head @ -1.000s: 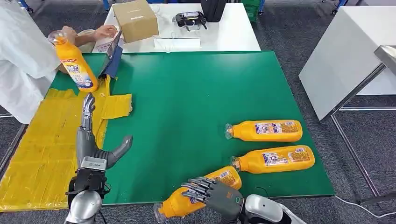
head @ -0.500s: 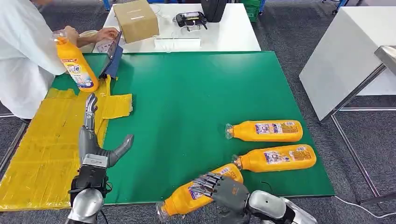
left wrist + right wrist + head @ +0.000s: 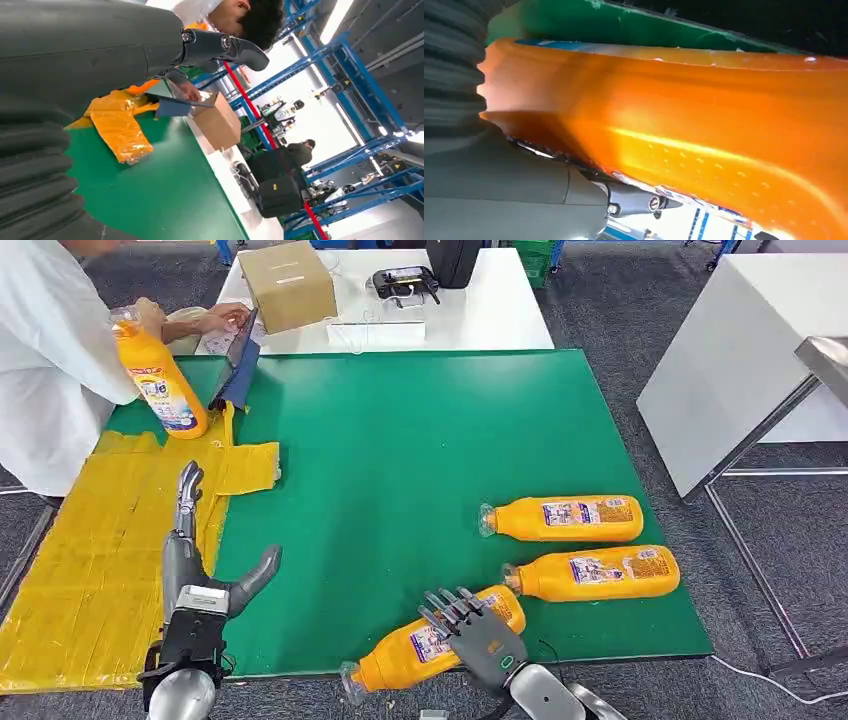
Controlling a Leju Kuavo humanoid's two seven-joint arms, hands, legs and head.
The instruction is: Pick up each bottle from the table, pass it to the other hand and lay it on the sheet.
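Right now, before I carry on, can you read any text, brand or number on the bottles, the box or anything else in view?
Nothing reads clearly.
Held upright bottle: red band and blue-and-white label, too blurred.
Three lying bottles: labels too small.
Cardboard box: white sticker, unreadable.
Dark case: small yellow mark, illegible.

The left hand [image 3: 200,565] was held out flat, fingers straight, thumb apart. The right hand [image 3: 478,632] lay over a bottle [image 3: 420,650], fingers spread.

The right hand [image 3: 478,632] is open over the nearest bottle [image 3: 432,646] at the green table's [image 3: 400,450] front edge.
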